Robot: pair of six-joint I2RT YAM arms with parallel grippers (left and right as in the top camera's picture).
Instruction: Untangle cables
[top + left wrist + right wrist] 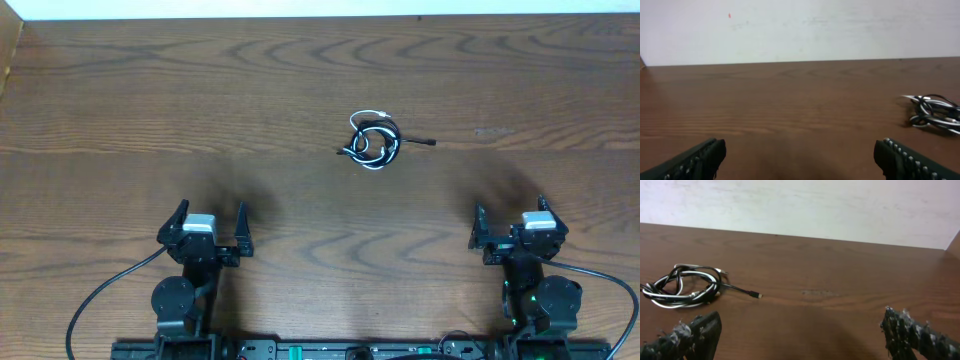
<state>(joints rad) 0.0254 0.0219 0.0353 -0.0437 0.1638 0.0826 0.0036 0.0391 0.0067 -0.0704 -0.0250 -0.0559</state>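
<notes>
sitting tangled on table (150,100): blk/wht cables (370,152)

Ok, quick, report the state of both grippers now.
Left gripper: open, holding nothing.
Right gripper: open, holding nothing.
The cables lie apart from both.

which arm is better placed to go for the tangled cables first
Probably the right. The cables lie somewhat nearer the right arm's fingers than the left arm's fingers, and a loose black plug end trails toward the right side. Both pairs stand open and empty.
</notes>
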